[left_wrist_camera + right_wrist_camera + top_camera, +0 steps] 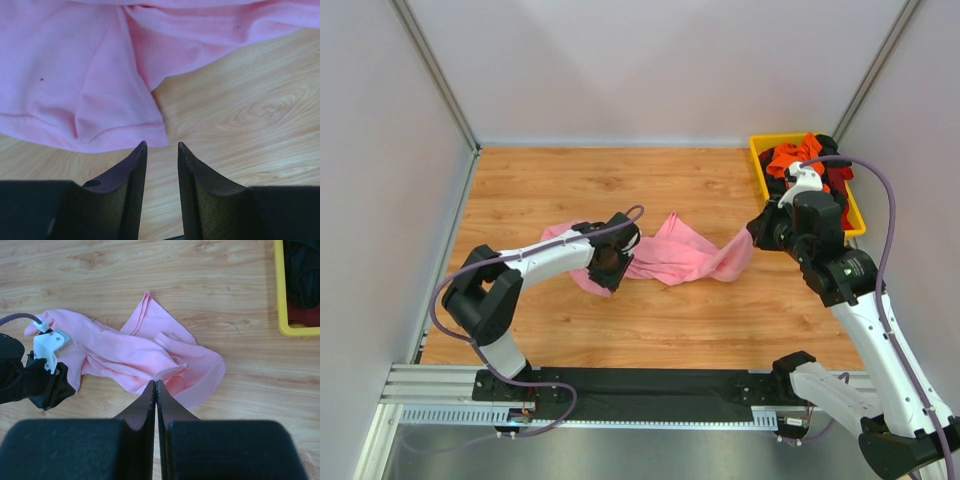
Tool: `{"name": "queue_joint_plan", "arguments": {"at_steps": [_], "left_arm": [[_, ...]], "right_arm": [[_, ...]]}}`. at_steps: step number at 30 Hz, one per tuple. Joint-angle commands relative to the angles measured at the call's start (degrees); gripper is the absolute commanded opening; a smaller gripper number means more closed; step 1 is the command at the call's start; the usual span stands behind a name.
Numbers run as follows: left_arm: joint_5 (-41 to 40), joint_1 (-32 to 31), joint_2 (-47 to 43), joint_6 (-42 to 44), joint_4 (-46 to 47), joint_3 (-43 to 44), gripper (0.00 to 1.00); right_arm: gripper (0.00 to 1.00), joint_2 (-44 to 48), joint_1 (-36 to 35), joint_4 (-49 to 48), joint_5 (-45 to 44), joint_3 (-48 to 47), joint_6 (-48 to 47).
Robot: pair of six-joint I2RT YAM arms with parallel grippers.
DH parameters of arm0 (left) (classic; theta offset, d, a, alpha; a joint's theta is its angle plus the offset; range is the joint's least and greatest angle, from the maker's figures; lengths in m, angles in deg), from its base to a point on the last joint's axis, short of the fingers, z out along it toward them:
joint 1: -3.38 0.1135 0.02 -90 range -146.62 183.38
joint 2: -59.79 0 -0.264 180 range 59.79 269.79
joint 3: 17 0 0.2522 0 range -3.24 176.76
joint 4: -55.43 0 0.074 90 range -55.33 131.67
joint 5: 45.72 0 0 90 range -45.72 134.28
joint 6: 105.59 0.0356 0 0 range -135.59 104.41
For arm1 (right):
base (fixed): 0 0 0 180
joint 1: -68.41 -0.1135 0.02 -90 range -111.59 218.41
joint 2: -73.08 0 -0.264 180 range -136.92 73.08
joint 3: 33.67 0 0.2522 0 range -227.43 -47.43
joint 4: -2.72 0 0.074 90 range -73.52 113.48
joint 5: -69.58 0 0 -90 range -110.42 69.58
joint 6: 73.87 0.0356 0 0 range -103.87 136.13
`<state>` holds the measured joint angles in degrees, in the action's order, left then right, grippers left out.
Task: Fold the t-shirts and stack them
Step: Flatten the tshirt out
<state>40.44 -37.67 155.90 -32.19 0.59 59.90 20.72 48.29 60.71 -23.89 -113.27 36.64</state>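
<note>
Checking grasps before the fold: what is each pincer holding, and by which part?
The right pincer pinches the pink t-shirt by a bunched edge; the left pincer is open, holding nothing.

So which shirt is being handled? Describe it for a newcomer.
In the middle of the wooden table lies a crumpled t-shirt. It is the only light pink one, and the only one outside the yellow bin at far right.
</note>
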Motion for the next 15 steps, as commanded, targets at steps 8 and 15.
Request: {"name": "queue_joint_plan", "arguments": {"at_steps": [8, 15], "left_arm": [[0.9, -1.7, 2.3, -2.6, 5.8, -2.0, 0.38], [-1.7, -2.3, 3.3, -3.8, 5.5, -3.1, 0.36]], "right_arm": [[0.0, 1.5, 0.2, -1.1, 0.0, 0.2, -0.9], [0.0, 1.7, 0.1, -1.1, 0.0, 0.4, -0.9]]}}
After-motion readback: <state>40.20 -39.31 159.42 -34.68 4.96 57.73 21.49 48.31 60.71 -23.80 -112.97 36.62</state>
